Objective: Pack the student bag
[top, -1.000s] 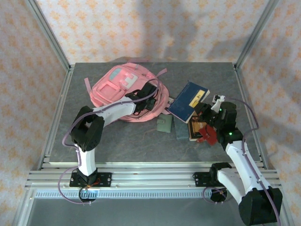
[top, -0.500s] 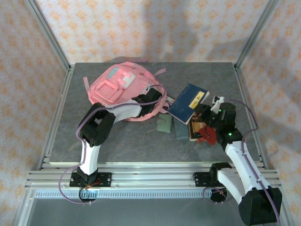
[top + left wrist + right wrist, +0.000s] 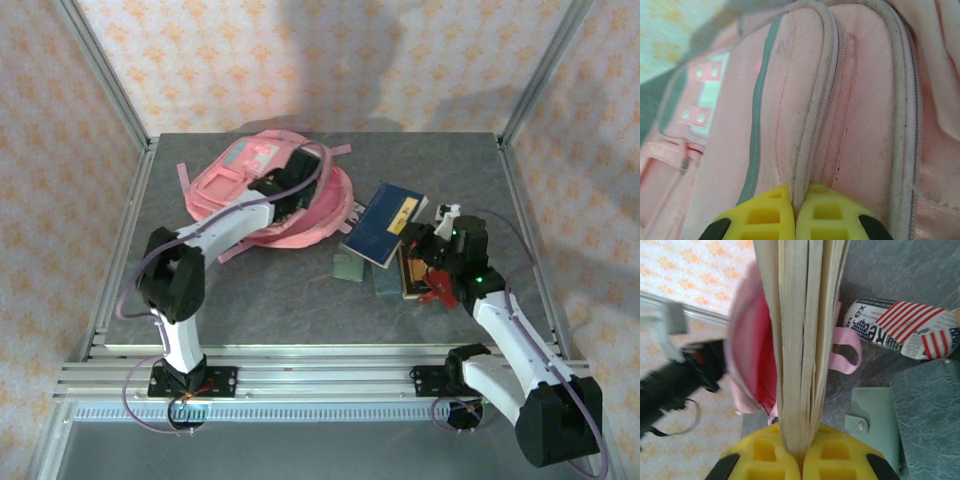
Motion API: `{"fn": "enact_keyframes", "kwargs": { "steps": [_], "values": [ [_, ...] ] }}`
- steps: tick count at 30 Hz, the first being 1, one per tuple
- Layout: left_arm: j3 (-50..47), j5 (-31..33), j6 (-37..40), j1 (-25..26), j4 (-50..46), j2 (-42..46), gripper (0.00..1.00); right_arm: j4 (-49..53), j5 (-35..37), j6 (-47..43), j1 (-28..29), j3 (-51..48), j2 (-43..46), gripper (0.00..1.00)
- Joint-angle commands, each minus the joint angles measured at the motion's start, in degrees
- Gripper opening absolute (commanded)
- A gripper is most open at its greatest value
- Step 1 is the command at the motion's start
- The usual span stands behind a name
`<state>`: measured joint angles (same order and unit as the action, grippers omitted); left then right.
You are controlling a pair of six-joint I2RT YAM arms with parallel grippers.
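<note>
Pinches a corded seam of the soft pink student bag (image 3: 235,178) with the left tool (image 3: 796,197), far left on the grey counter (image 3: 280,290) (woven fabric, grey piping). Clamps a flat blue book (image 3: 380,224), cream page edges showing, in the right tool (image 3: 801,455).

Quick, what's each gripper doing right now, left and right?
Left gripper: closed, pinching a seam of the student bag.
Right gripper: closed, holding the blue book.

White-black arms (image 3: 220,228), yellow fingertip pads (image 3: 765,217)
</note>
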<state>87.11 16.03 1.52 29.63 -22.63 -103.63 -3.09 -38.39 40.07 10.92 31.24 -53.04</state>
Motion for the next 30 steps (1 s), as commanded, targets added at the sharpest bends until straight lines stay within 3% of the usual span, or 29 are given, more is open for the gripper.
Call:
{"fn": "enact_keyframes", "kwargs": {
  "steps": [1, 11, 24, 30],
  "values": [
    [3.46, -1.93, 0.85, -1.82, -0.06, 5.22, 0.00, -8.54, -0.36, 2.32, 1.81, 3.21, -1.88, 0.00],
    [4.39, -2.59, 0.92, -4.39, 1.36, 9.39, 0.00, -20.08, 0.17, 7.39, 8.97, 9.23, -14.21, 0.00],
    [10.75, -2.76, 1.03, -5.11, 0.13, 9.34, 0.00, -32.42, 2.94, 14.19, 18.62, 26.16, -43.32, 0.00],
    [10.90, -2.97, -0.35, -5.19, 0.23, 9.69, 0.00, -32.69, 4.81, 20.31, 20.86, 37.75, -57.31, 0.00]
  ]
}}
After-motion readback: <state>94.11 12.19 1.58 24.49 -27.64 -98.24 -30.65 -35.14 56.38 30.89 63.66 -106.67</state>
